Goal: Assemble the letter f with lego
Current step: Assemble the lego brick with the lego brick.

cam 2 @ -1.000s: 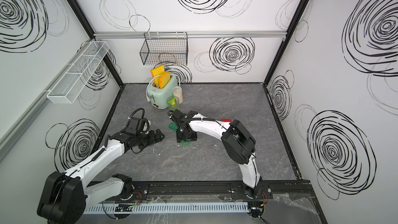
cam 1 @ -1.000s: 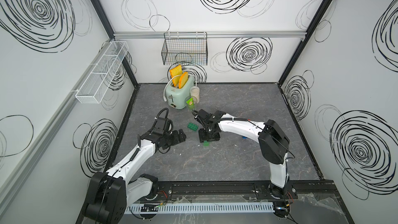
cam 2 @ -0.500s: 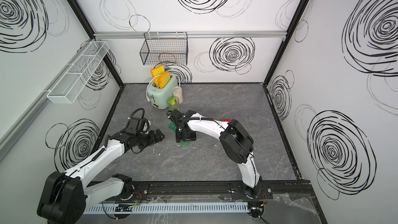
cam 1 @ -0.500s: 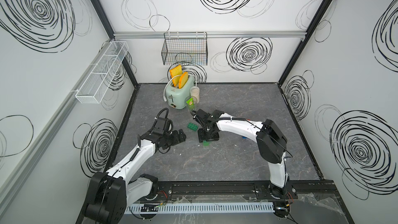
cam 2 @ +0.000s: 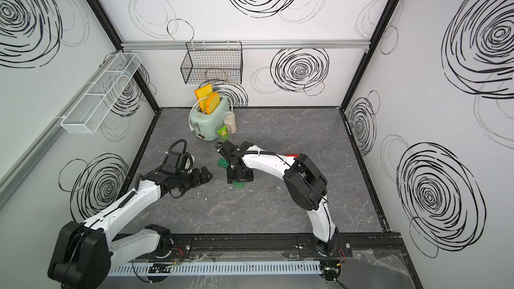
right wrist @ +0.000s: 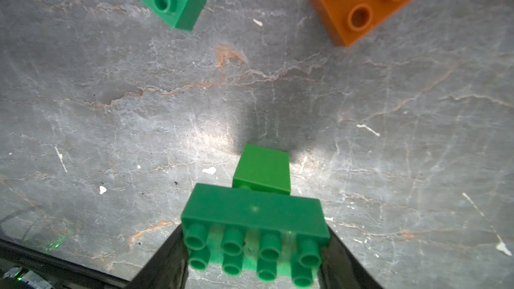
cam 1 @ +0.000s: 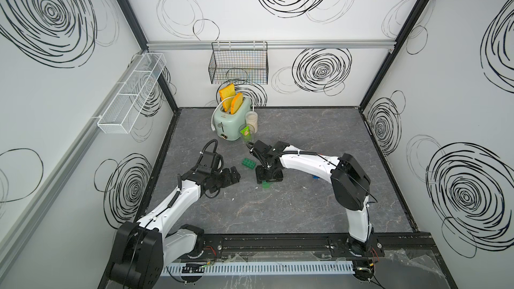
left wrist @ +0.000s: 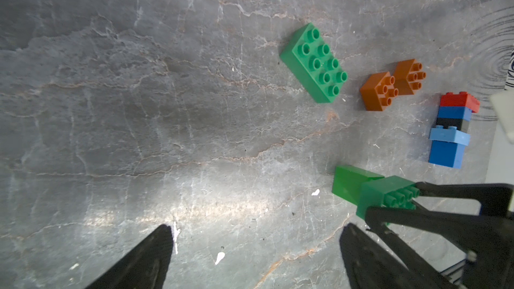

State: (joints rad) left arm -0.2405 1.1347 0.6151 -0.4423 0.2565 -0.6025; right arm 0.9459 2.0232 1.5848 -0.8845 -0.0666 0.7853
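Note:
My right gripper (right wrist: 254, 246) is shut on a dark green oblong lego brick (right wrist: 254, 212), gripped at its two short ends. A smaller, lighter green brick (right wrist: 261, 169) is stuck to its underside and reaches down to the table. In both top views this gripper (cam 1: 268, 177) (cam 2: 239, 175) points downward with the green lego (cam 1: 266, 185) showing under it. My left gripper (left wrist: 256, 234) (cam 1: 235, 176) is open and holds nothing; it hovers just left of the held piece (left wrist: 383, 196). A loose green oblong brick (left wrist: 314, 62) (cam 1: 250, 162) lies behind.
Two orange-brown bricks (left wrist: 378, 91) (left wrist: 409, 76) lie side by side. A stack of red, blue, black and light blue bricks (left wrist: 452, 129) lies beyond them. A mint toaster (cam 1: 230, 123), a jar (cam 1: 251, 119) and a green packet (cam 1: 246, 132) stand at the back. A wire basket (cam 1: 237, 63) hangs above.
The right arm has edged slightly to the left with the green lego still in its grip. The left arm has not moved.

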